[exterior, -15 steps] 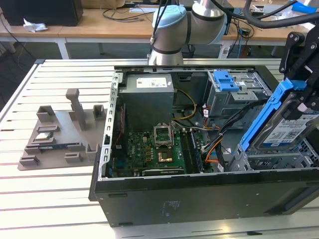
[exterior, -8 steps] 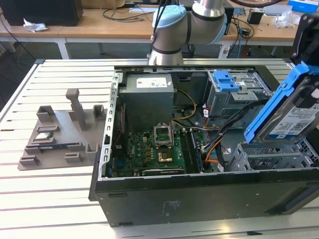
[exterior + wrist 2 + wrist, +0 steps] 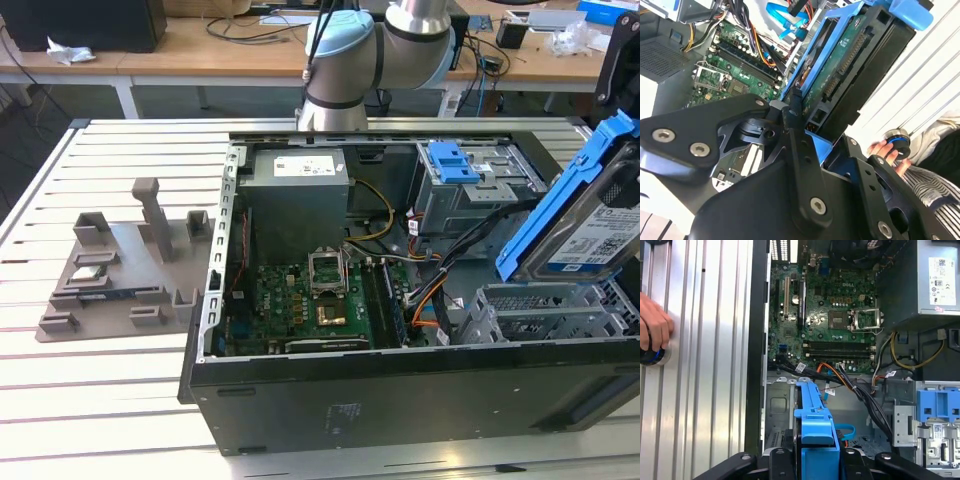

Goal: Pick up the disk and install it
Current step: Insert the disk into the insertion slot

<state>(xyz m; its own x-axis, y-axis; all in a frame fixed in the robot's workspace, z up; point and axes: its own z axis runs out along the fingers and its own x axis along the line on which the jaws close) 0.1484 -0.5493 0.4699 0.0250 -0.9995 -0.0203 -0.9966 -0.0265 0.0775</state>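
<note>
1. one grip: hand closed on the disk by its blue carrier rails.
2. held tilted in the air at the exterior view's right, above the grey drive cage of the open computer case.
3. green motherboard bare inside the case.
4. on the slatted worktop beside the case, a person's fingers touching a round black-and-blue knob.

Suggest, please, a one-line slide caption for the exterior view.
The disk, in blue rails, hangs tilted over the open computer case at the exterior view's right.
</note>
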